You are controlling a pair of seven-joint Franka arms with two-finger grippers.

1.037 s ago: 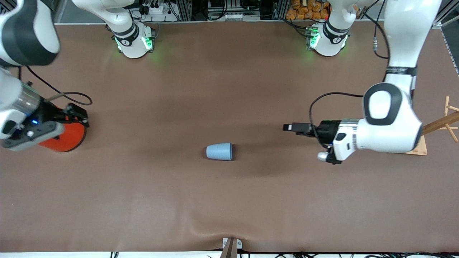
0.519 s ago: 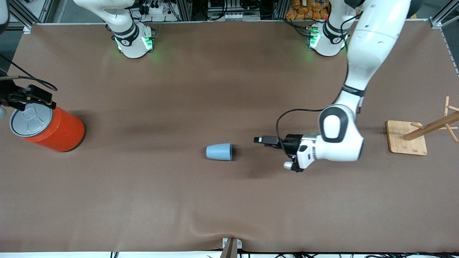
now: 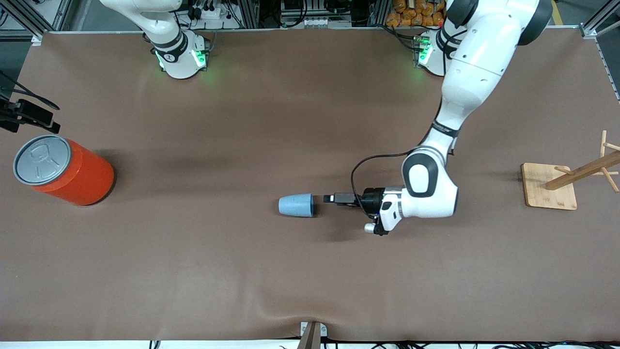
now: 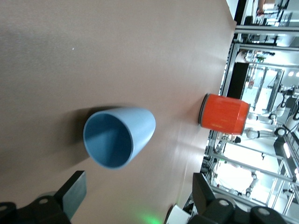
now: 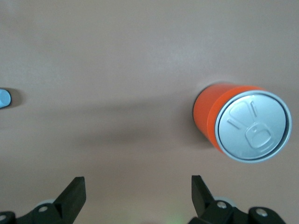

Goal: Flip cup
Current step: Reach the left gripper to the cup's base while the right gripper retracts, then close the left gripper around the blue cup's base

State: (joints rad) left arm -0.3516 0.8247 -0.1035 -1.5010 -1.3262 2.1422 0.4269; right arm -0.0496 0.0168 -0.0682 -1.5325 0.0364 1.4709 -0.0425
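1. Since a second ago, the left arm has swung in from the rack's end of the table toward the middle, and the right arm has drawn off the can to the table's edge; the cup has not moved.

2. Front view: the cup (image 3: 296, 205) lies on its side near the middle of the table (image 3: 242, 271), its wide mouth toward the left arm's end. The left gripper (image 3: 330, 198) is held low and level, pointing at that mouth, its tip just short of the rim and not touching. Its fingers are seen edge-on here, so their spread does not show. The can (image 3: 63, 170) stands upright at the right arm's end, grey lid up. The right gripper (image 3: 36, 116) is at the view's edge, just beside the can and clear of it. A wooden rack (image 3: 571, 182) stands at the left arm's end.

3. Left wrist view: the cup (image 4: 119, 136) shows its darker blue inside, mouth facing the camera. Both fingers (image 4: 74, 189) are spread wide, one to each side of the cup, holding nothing. The can (image 4: 223, 114) stands well apart from the cup.

4. Right wrist view: the fingers (image 5: 74, 191) are spread wide and empty over bare table. The can (image 5: 240, 122) stands upright, and the cup (image 5: 3, 98) is only a sliver at the frame's edge.
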